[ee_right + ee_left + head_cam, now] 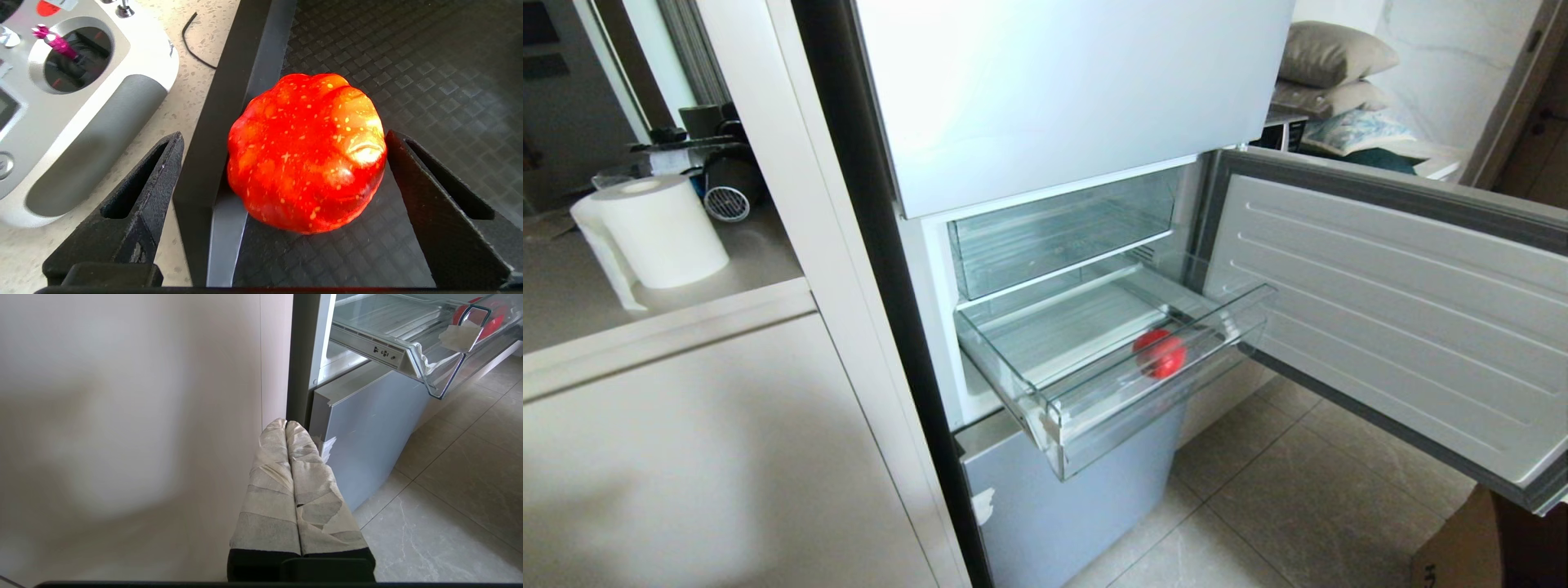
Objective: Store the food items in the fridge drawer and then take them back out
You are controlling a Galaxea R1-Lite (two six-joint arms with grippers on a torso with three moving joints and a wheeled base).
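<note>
The ribbed orange-red tomato [306, 153] sits on a dark bumpy mat [408, 61], in the middle of the right wrist picture. It is round, so it could roll away or pop out if only one finger pushes it. It could also bump the grey remote control [81, 102] at the upper left. The right gripper [282, 171] is wide open, one finger on each side of the tomato, and is not squeezing it. One finger looks very close to the tomato.

In the head picture, a red apple [1159, 353] lies in the clear fridge drawer [1045, 408], which is pulled out in the middle. The left gripper [288, 428] is pressed shut and holds nothing, low beside the fridge.
</note>
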